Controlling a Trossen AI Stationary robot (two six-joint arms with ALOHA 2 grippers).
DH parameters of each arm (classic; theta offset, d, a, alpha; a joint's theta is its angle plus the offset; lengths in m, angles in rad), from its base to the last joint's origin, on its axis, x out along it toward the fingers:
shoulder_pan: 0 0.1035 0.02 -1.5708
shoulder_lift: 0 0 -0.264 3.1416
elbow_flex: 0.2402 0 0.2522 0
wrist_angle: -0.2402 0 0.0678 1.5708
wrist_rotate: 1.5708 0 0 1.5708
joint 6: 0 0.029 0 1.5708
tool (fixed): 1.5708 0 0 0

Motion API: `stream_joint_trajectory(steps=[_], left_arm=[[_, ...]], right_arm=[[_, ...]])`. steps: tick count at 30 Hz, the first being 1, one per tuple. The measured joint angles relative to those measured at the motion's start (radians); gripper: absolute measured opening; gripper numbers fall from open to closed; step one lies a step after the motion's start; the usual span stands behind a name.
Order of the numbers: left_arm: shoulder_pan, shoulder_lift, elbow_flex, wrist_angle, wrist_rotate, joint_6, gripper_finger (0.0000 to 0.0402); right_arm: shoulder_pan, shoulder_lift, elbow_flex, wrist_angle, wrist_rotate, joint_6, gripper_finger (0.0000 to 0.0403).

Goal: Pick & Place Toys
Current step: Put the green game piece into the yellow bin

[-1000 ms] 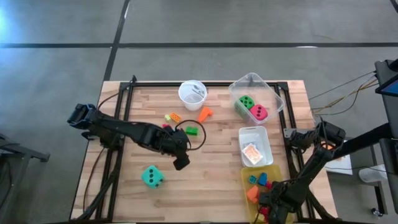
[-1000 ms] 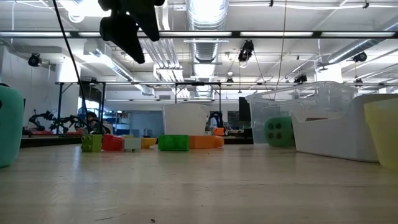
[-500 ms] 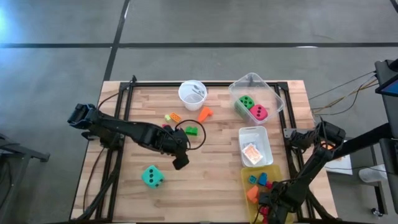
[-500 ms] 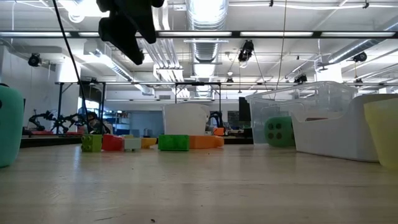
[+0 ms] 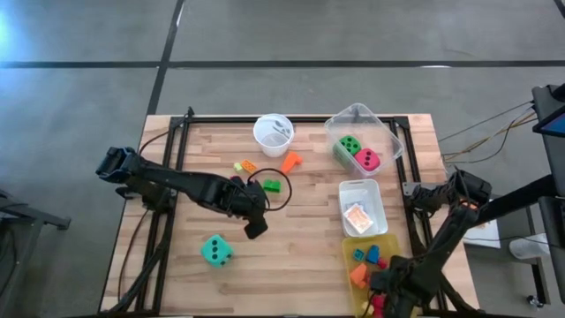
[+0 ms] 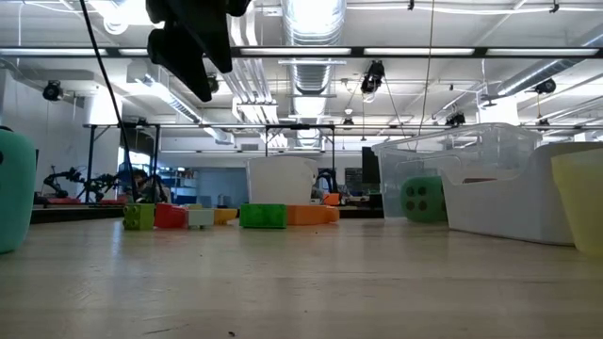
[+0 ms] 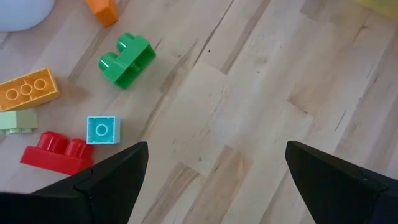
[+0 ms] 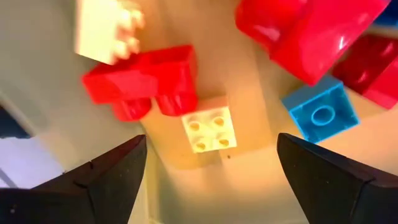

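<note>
Hovering above the wooden table (image 5: 300, 230) near its middle, the left gripper (image 5: 255, 229) has its fingers spread wide apart and holds nothing. Just beyond its fingertips lies a cluster of small blocks: a little teal block (image 7: 101, 130) and a red block (image 7: 56, 153) closest, a green block farther ahead, an orange block (image 7: 27, 89) and a pale green block (image 7: 17, 120) farther out. A teal die (image 5: 216, 251) with dark pips sits on the table just beside this gripper, towards the near edge. The white round cup (image 5: 273, 133) stands past the blocks, at the far side of the table.

The right gripper (image 5: 381, 303) is low over the yellow bin (image 5: 349, 250) at the table's near right corner, fingers apart and empty. Directly under it lie a red block (image 8: 144, 81), a cream block (image 8: 209, 129), a blue block (image 8: 321, 112) and a larger red piece (image 8: 311, 31). Beyond that bin, a white rectangular bin (image 5: 375, 196) holds a small card pack (image 5: 357, 216). Farther still, a clear bin (image 5: 388, 137) holds a green die (image 5: 348, 146) and a red-pink die (image 5: 367, 160), touching each other.
</note>
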Motion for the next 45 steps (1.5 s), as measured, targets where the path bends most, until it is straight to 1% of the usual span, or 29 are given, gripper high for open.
stream_joint_trajectory(steps=[4,7,10,12,16,19,21,25,30,35,39,45], left_arm=[[0.022,0.000,0.000,-0.014,0.000,-0.004,0.0383],[0.055,0.000,0.000,-0.028,0.000,-0.023,0.0383],[0.100,0.000,0.000,-0.079,0.000,-0.027,0.0383],[0.140,0.000,-0.005,-0.121,0.000,-0.030,0.0383],[0.241,0.002,-0.042,-0.207,0.005,-0.080,0.0383],[0.315,0.000,-0.100,-0.222,0.046,-0.106,0.0383],[0.357,0.002,-0.146,-0.220,0.071,-0.082,0.0383],[0.412,0.002,-0.237,-0.199,0.106,-0.092,0.0383],[0.429,0.002,-0.323,-0.158,0.120,-0.026,0.0383],[0.428,0.002,-0.394,-0.060,0.172,-0.002,0.0383],[0.428,0.002,-0.425,0.004,0.208,0.002,0.0383],[0.428,0.001,-0.455,0.046,0.212,0.001,0.0383]], right_arm=[[0.000,-0.001,0.058,-0.054,0.062,-0.012,0.0354],[0.000,-0.001,0.105,-0.091,0.134,-0.021,0.0354],[0.000,-0.002,0.148,-0.109,0.215,-0.050,0.0354],[0.000,-0.002,0.174,-0.109,0.296,-0.089,0.0354],[-0.004,-0.002,0.200,-0.110,0.519,-0.164,0.0354],[-0.010,-0.002,0.203,-0.110,0.665,-0.181,0.0354],[-0.017,-0.002,0.196,-0.099,0.717,-0.181,0.0354],[-0.025,-0.002,0.177,-0.088,0.798,-0.182,0.0354],[-0.043,-0.002,0.171,-0.087,0.811,-0.209,0.0354],[-0.057,0.003,0.168,-0.085,0.811,-0.217,0.0354],[-0.060,0.005,0.159,-0.077,0.810,-0.224,0.0354],[-0.061,0.005,0.150,-0.060,0.808,-0.231,0.0354]])
